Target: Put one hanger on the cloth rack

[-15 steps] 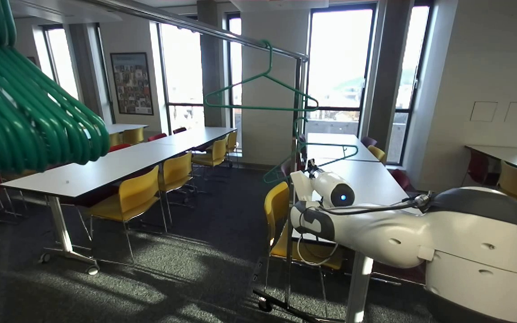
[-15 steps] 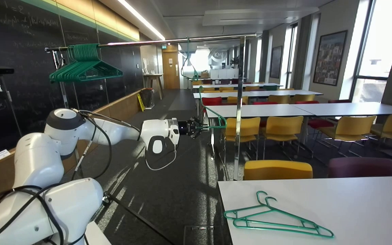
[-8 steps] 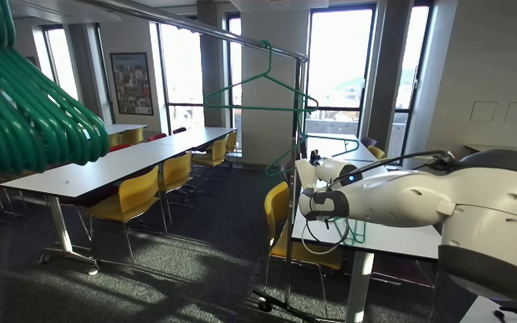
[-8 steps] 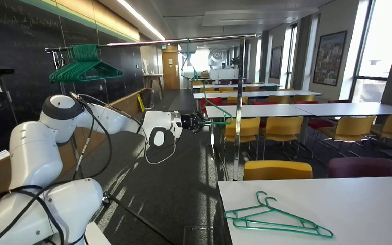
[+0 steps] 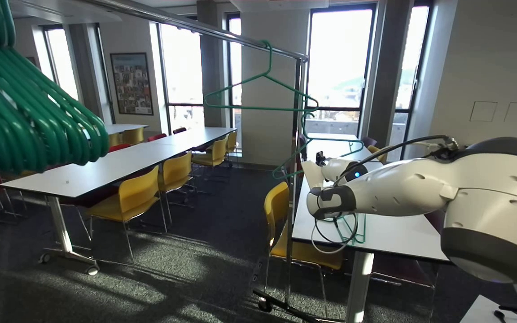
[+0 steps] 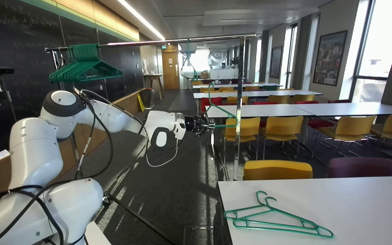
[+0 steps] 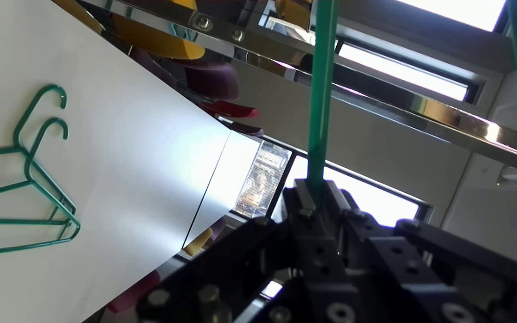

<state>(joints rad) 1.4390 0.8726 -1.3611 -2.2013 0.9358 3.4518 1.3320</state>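
Green, clamped in the gripper (image 7: 317, 188): holding the hanger (image 6: 226, 126) hook-up, right of centre in an exterior view, not yet on the cloth rack (image 6: 240, 81). Careful! Could swivel in that thin pinch on striking metal; raised crookedly, could tangle with the hung hanger (image 5: 258, 107) above.

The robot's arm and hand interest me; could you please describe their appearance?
The Franka Panda arm is white with rounded links, dark grey joint bands and a small blue light. Black cables loop along it; a pale cable hangs by the wrist. The Robotiq hand is black and angular, with silvery bolts.
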